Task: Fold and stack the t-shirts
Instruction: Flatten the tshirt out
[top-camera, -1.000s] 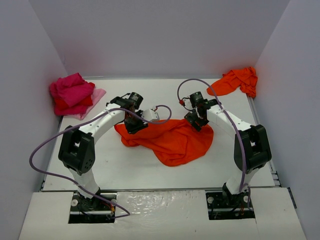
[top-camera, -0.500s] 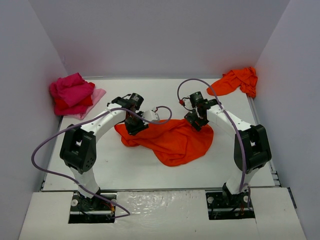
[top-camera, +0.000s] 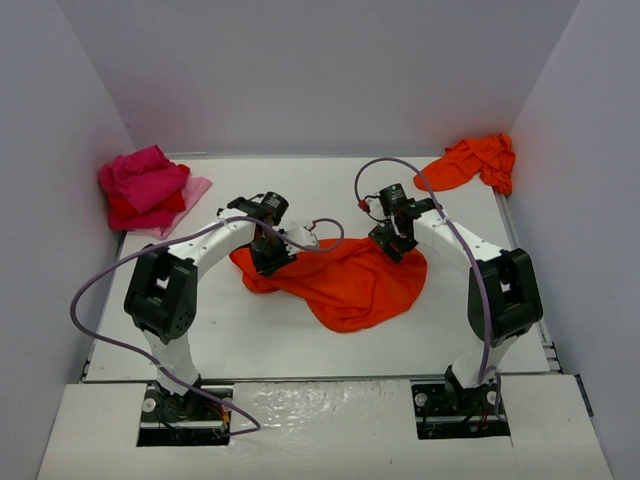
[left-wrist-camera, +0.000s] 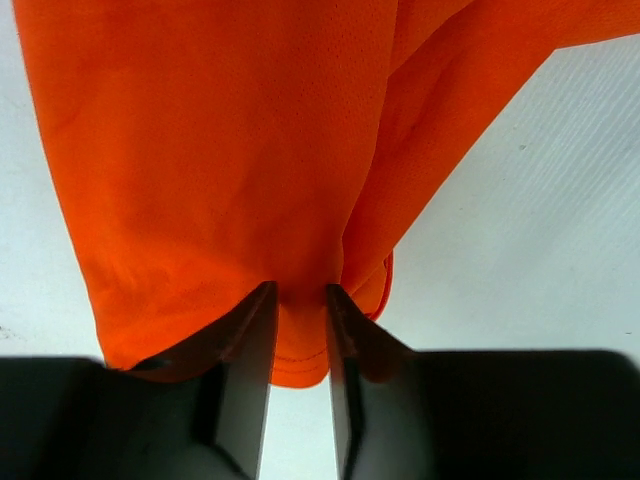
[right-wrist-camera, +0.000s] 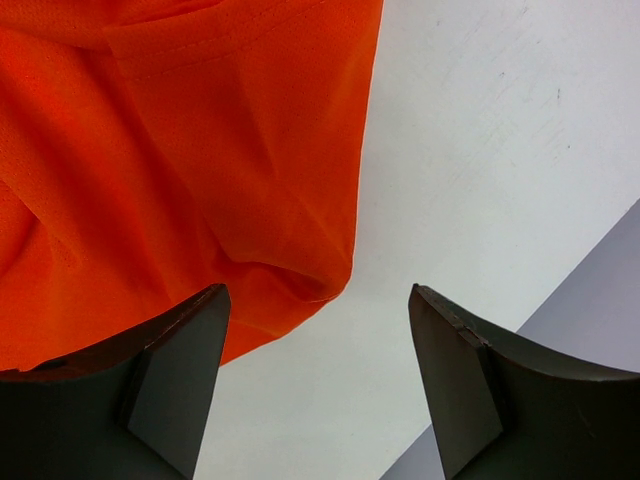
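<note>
An orange-red t-shirt (top-camera: 345, 285) lies crumpled and partly spread on the white table (top-camera: 250, 325) between the two arms. My left gripper (top-camera: 270, 258) is coming down over its left end. In the left wrist view the narrow jaws (left-wrist-camera: 298, 290) are above a hemmed fold of the t-shirt (left-wrist-camera: 220, 150). My right gripper (top-camera: 393, 245) hovers over the shirt's far right corner. In the right wrist view it stands open (right-wrist-camera: 318, 290), its left finger over the cloth (right-wrist-camera: 180, 150) and bare table between the fingers.
A heap of magenta, red and pale pink shirts (top-camera: 145, 185) sits at the back left corner. Another orange-red shirt (top-camera: 475, 162) is bunched at the back right against the wall. White walls close in three sides. Purple cables (top-camera: 100, 290) loop off both arms.
The left gripper's jaws have narrowed above the shirt's fold and the left arm has shifted slightly. The right arm and the shirt stay put.
</note>
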